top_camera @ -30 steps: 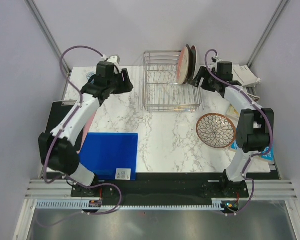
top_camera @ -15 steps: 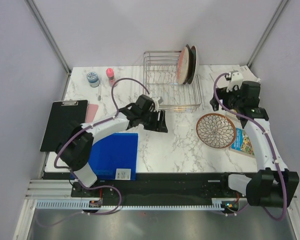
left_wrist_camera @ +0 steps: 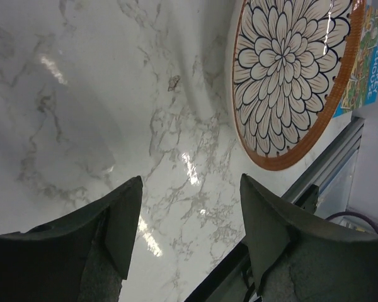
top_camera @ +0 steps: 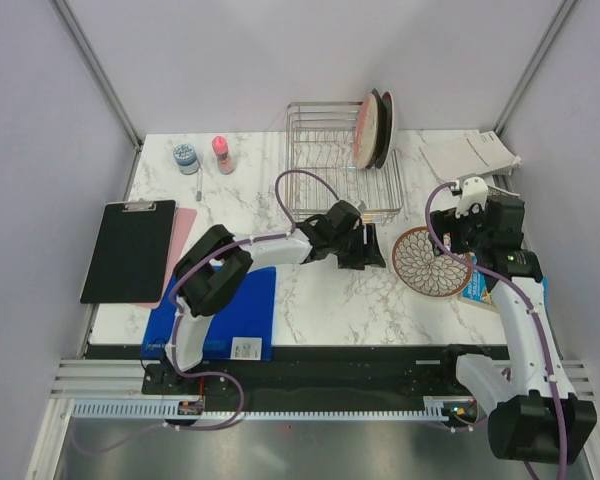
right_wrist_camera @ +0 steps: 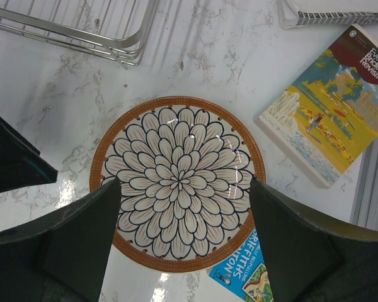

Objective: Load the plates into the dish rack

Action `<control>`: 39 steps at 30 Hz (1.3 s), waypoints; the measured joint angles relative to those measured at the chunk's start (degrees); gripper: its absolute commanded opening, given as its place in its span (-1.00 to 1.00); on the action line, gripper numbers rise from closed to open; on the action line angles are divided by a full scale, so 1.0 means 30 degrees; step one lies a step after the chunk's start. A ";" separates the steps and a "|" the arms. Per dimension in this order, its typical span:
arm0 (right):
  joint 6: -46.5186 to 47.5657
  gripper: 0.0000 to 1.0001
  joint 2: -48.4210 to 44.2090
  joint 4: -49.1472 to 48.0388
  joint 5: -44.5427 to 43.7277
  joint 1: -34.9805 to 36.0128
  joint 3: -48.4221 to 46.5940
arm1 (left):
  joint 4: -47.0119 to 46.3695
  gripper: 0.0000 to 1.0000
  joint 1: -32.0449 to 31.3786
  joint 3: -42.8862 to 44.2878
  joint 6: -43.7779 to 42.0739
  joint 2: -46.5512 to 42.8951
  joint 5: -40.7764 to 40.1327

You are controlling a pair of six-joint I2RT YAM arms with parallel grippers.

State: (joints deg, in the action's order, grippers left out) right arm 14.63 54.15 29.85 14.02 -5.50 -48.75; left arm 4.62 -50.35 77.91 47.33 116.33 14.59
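The white plate with the brown petal pattern lies flat on the marble table, right of centre. It also shows in the left wrist view and the right wrist view. My left gripper is open and empty, low over the marble just left of that plate. My right gripper is open and empty, hovering above the plate with its fingers on either side of it in its own view. The silver wire dish rack stands at the back. Three plates stand upright at its right end.
A blue board and a black clipboard lie at the left, with a pink sheet between them. Two small jars stand at the back left. Books and papers lie right of the petal plate.
My left arm has swung from the back left across the table to just left of the petal plate. My right arm has drawn back from the rack to above that plate.
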 measured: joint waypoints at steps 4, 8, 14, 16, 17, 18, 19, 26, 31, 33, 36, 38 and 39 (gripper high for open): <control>-0.0044 0.80 -0.0605 0.0372 -0.0160 -0.0175 0.0102 | -0.0415 0.43 -0.0466 0.1202 0.1268 0.1494 -0.0291; -0.0313 0.81 -0.1195 0.0619 -0.0153 -0.0364 0.0393 | -0.1107 0.42 -0.0867 0.2324 0.1909 0.2521 -0.0372; -0.0590 0.81 -0.1355 0.0801 -0.0226 -0.0408 0.0765 | -0.2382 -0.14 -0.1639 0.4240 0.2586 0.4313 -0.0510; -0.0627 0.80 -0.1311 0.0801 -0.0277 -0.0459 0.0765 | -0.2463 -0.54 -0.1778 0.4444 0.2565 0.4663 -0.0933; -0.0656 0.80 -0.1268 0.0801 -0.0291 -0.0503 0.0765 | -0.2586 -0.85 -0.1807 0.4459 0.2594 0.4714 -0.1122; -0.0663 0.80 -0.1217 0.0801 -0.0306 -0.0517 0.0772 | -0.2586 -0.95 -0.1836 0.4459 0.2659 0.4714 -0.1202; -0.0663 0.80 -0.1166 0.0801 -0.0313 -0.0532 0.0780 | -0.2667 -0.95 -0.1858 0.4459 0.2812 0.4714 -0.1341; -0.0648 0.83 -0.0189 0.0772 -0.0299 -0.0605 0.0772 | -0.4721 -0.96 -0.1399 0.1523 0.2346 0.3410 -0.0291; 0.0313 0.84 0.1661 0.1581 0.0568 -0.0787 -0.0459 | -0.5268 -0.95 0.0576 -0.2849 0.0430 0.0386 0.2412; 0.1304 0.83 0.2900 0.2353 0.1661 -0.1035 -0.1792 | -0.4415 -0.95 0.1625 -0.4036 -0.0838 -0.0743 0.3840; 0.2900 0.79 0.5304 0.4153 0.4095 -0.1399 -0.4328 | -0.2922 -0.96 0.2841 -0.4852 -0.2718 -0.1807 0.5457; 0.4393 0.75 0.7577 0.5836 0.6105 -0.1515 -0.6280 | -0.2149 -0.96 0.3512 -0.5268 -0.3942 -0.2550 0.6258; 0.5085 0.75 0.8495 0.6615 0.6841 -0.1530 -0.6870 | -0.1996 -0.95 0.3701 -0.5370 -0.4342 -0.2812 0.6433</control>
State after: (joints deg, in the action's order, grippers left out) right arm 29.89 79.64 49.69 34.54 -10.09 -69.36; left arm -1.37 -39.24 61.80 34.30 107.90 33.89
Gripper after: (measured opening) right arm 0.889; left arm 0.046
